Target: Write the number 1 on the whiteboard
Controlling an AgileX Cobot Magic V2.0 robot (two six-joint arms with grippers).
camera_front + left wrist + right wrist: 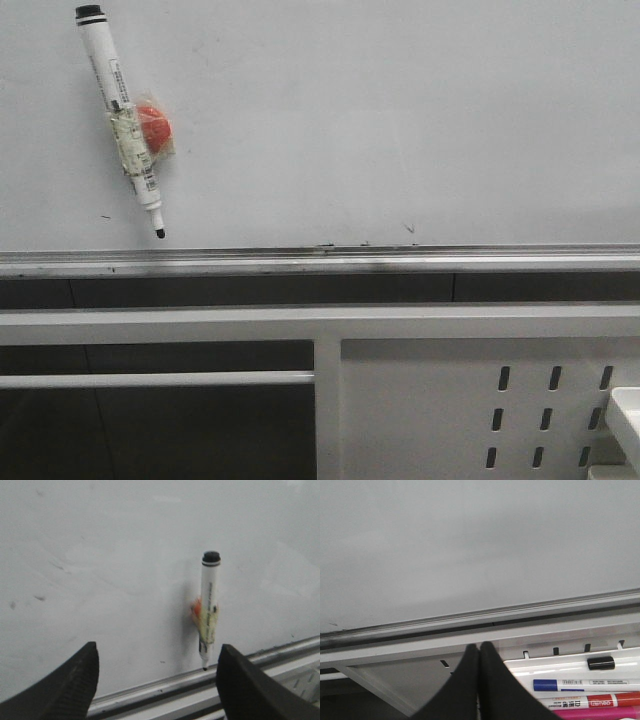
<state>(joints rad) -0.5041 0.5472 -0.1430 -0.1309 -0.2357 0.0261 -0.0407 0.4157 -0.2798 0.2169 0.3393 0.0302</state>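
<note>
The whiteboard [400, 120] fills the upper part of the front view, with its silver rail [320, 262] along the lower edge. No number 1 shows on it, only small specks. A white marker pen [122, 120] with a black cap end hangs tilted on the board at upper left, tip down, taped to a red magnet [155, 125]. My left gripper [157, 647] is open, facing the whiteboard [100, 555], and stands apart from the marker pen [209, 610]. My right gripper [480, 645] is shut on nothing, below the whiteboard [470, 545]. Neither gripper appears in the front view.
A white perforated metal panel [480, 410] stands below the rail at the right. A white tray [560, 667] beside my right gripper holds blue, red and pink markers and a loose black cap [600, 663]. White frame bars cross under the board.
</note>
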